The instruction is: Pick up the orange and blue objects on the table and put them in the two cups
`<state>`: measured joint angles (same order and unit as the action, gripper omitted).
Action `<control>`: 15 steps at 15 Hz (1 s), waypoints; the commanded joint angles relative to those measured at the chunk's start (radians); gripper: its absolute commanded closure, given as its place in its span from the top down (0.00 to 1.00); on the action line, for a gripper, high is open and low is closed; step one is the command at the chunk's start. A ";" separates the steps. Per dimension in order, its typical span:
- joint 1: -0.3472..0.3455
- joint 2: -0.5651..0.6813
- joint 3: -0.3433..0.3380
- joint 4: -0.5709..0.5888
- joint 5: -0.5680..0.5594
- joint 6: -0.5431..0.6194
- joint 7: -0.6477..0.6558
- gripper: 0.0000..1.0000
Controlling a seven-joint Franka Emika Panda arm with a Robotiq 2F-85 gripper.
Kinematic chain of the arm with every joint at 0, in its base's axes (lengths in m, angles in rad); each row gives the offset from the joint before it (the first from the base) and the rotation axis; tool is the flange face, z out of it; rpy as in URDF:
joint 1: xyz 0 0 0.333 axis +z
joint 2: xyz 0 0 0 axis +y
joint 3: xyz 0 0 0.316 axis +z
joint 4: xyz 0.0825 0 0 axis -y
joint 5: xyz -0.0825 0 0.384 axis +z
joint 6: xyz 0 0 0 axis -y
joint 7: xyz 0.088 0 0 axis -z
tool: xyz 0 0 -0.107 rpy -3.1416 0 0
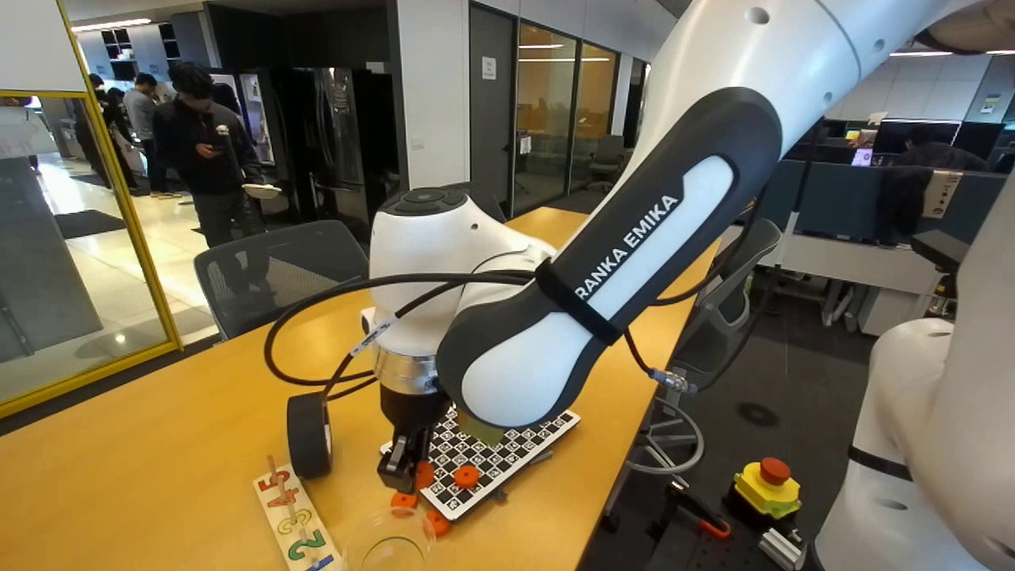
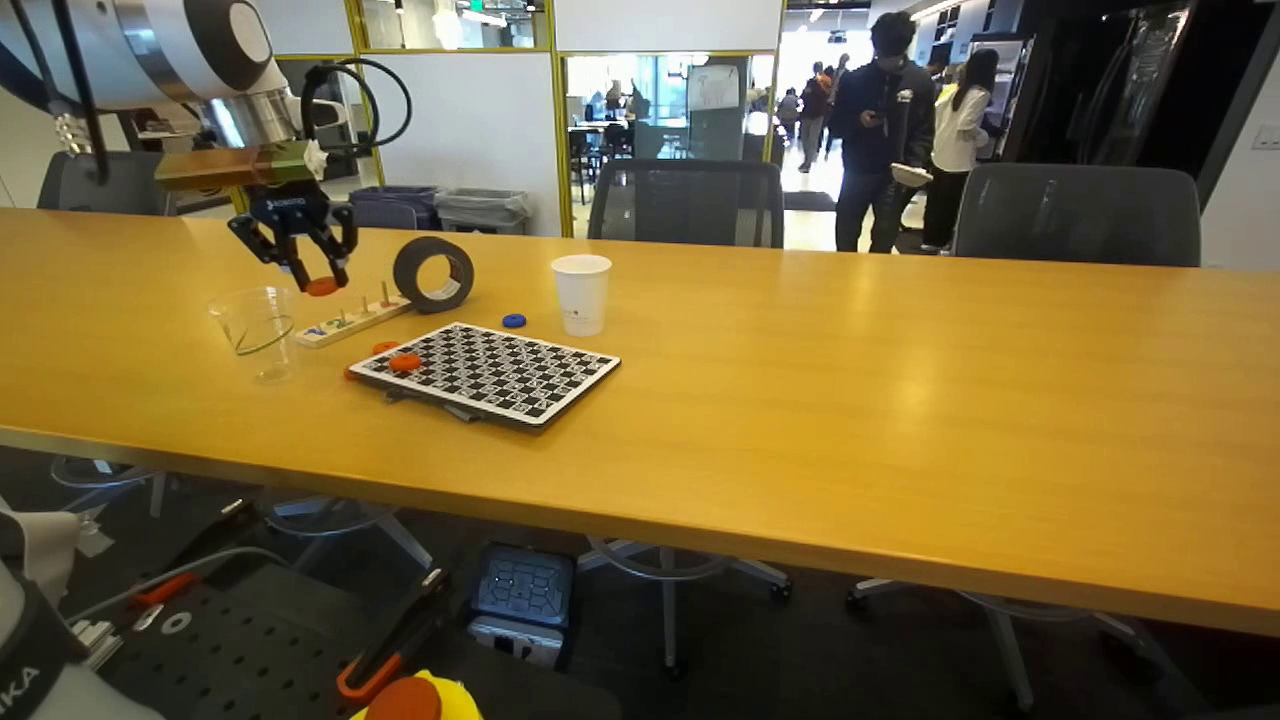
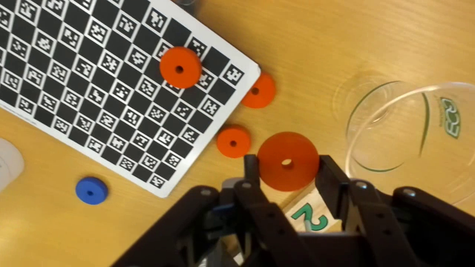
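My gripper [image 3: 285,163] is shut on an orange disc [image 3: 287,174], held by its edges above the table [image 2: 850,430]. The held disc also shows in both exterior views [image 1: 425,475] [image 2: 322,287]. The clear cup [image 3: 408,163] stands just right of the gripper in the wrist view; its inside looks empty. It also shows in both exterior views [image 2: 255,340] [image 1: 388,543]. One orange disc [image 3: 180,67] lies on the checkered board; two more [image 3: 233,141] [image 3: 261,91] lie by its corner. The blue disc [image 2: 514,320] lies near the upright white cup [image 2: 582,295].
The checkered board [image 2: 490,372] lies flat near the discs. A wooden number strip with pegs [image 2: 355,322] lies below the gripper. A black roll [image 2: 433,274] stands on edge at the strip's end. Chairs [image 2: 690,205] stand along the table's far side.
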<state>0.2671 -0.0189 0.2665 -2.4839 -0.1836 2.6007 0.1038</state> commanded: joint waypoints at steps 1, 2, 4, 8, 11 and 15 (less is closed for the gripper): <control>0.029 -0.021 0.030 0.000 0.008 0.005 -0.056 0.23; 0.037 -0.027 0.039 -0.005 0.004 0.005 -0.056 0.23; 0.049 -0.031 0.053 -0.003 -0.011 -0.003 -0.045 0.23; 0.070 -0.025 0.072 0.002 0.025 -0.004 -0.106 0.23; 0.078 -0.014 0.076 0.006 0.065 0.002 -0.175 0.23; 0.081 -0.008 0.075 0.010 0.125 0.003 -0.261 0.23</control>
<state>0.3419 -0.0233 0.3400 -2.4837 -0.1176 2.6006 -0.0818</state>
